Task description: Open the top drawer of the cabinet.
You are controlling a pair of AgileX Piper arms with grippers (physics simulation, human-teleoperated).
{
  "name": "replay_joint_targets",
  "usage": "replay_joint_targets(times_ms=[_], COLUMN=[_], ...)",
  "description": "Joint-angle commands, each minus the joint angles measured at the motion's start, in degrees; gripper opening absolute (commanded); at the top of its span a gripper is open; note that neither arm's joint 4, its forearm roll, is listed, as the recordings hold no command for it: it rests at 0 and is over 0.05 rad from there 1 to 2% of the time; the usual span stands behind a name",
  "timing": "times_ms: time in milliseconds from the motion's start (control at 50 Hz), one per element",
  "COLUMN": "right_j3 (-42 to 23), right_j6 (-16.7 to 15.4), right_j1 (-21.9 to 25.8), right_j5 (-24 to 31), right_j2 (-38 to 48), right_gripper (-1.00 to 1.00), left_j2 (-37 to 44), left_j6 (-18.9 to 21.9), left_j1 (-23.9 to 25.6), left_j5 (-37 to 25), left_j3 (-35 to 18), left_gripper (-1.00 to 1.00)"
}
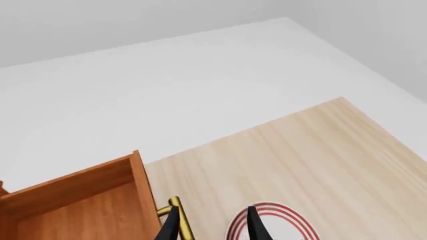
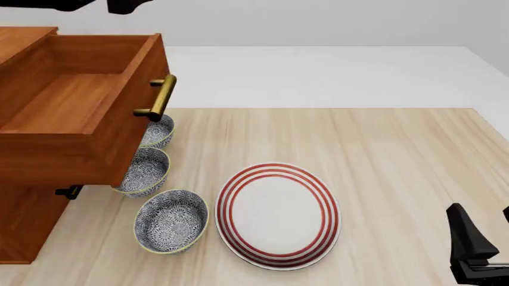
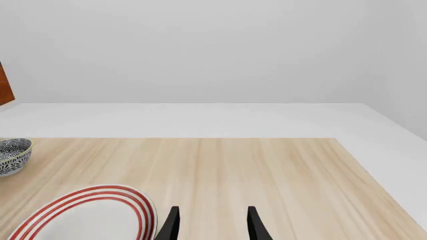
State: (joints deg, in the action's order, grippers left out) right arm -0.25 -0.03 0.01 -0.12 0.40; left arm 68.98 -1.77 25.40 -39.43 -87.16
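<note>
The top drawer (image 2: pixel 75 104) stands pulled out from the cabinet (image 2: pixel 24 223) at the front view's left, its bare wooden interior exposed and its brass handle (image 2: pixel 161 97) projecting from the drawer front toward the table's middle. Below the overhanging drawer, 3 blue-patterned bowls (image 2: pixel 170 221) sit in a row on the light wooden table (image 2: pixel 397 155); the 2 farther bowls are partly hidden under the drawer. A white plate with red rim rings (image 2: pixel 278 215) lies just beside the nearest bowl. The left gripper (image 1: pixel 212 227) appears in its wrist view and, in dark parts, at the front view's top left edge, fingers spread apart and empty, positioned above the drawer's front corner with one fingertip overlapping the handle in the picture; whether it touches the brass cannot be settled from this angle. The right gripper (image 3: pixel 212 225) likewise shows its jaws parted with nothing between them, low over the table near the plate's edge; in the front view only dark parts of it show at the lower right corner, well apart from the cabinet.
</note>
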Motion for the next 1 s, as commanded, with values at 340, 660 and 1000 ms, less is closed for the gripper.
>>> replay_joint_targets(times_ms=[340,660,1000], right_j3=[0.0,0.0,0.0], right_j6=[0.0,0.0,0.0], right_j1=[0.0,0.0,0.0], right_j5=[0.0,0.0,0.0], right_j2=[0.0,0.0,0.0], right_gripper=[1.00,1.00,1.00], left_j2=[-2.1,-2.6,-3.8], left_j6=[0.3,0.6,1.2], left_j1=[2.3,3.3,5.5], left_j5=[0.3,-0.5,-1.5], left_j3=[2.0,1.4,1.5], left_gripper=[1.00,1.00,1.00])
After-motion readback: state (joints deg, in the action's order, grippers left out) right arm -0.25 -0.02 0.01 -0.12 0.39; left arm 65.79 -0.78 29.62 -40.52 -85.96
